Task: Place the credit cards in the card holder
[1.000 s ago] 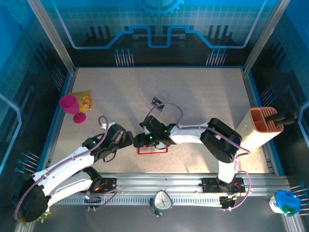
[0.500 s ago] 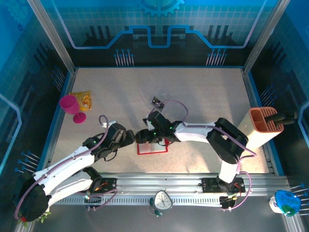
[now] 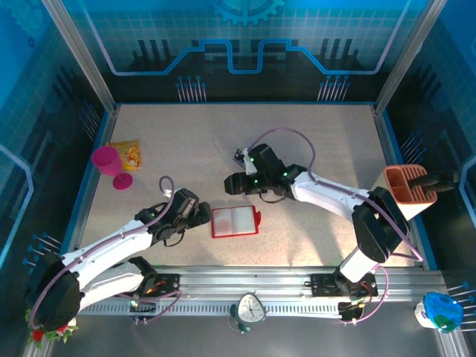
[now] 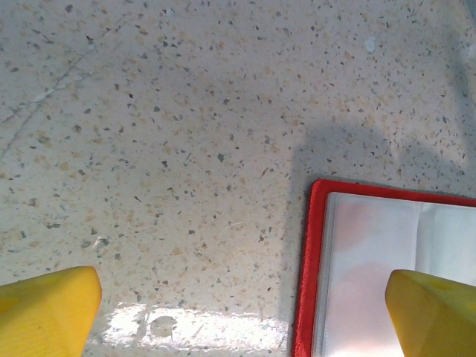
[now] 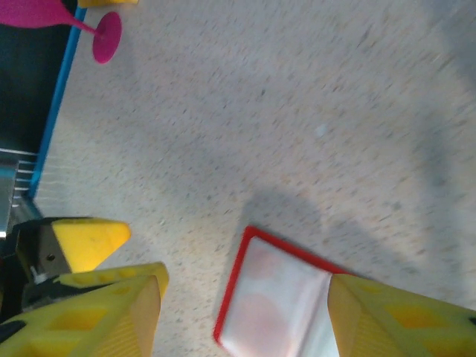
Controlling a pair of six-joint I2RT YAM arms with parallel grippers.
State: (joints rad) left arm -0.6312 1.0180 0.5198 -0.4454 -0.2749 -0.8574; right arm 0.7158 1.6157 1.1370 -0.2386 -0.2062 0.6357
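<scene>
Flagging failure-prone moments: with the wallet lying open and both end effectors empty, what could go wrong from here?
The wallet lies open and unheld. The open left end effector sits at its left edge and could nudge it or catch the cover. The card looks thin and lies flat near the open right end effector, so a pinch may just slide it rather than lift it.

Spread fingers [image 4: 46,311] frame table [image 4: 186,111] and open card holder [image 4: 372,256].

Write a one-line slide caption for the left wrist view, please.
Left gripper, wide open, over the table beside the red edge of the open card holder.
</scene>
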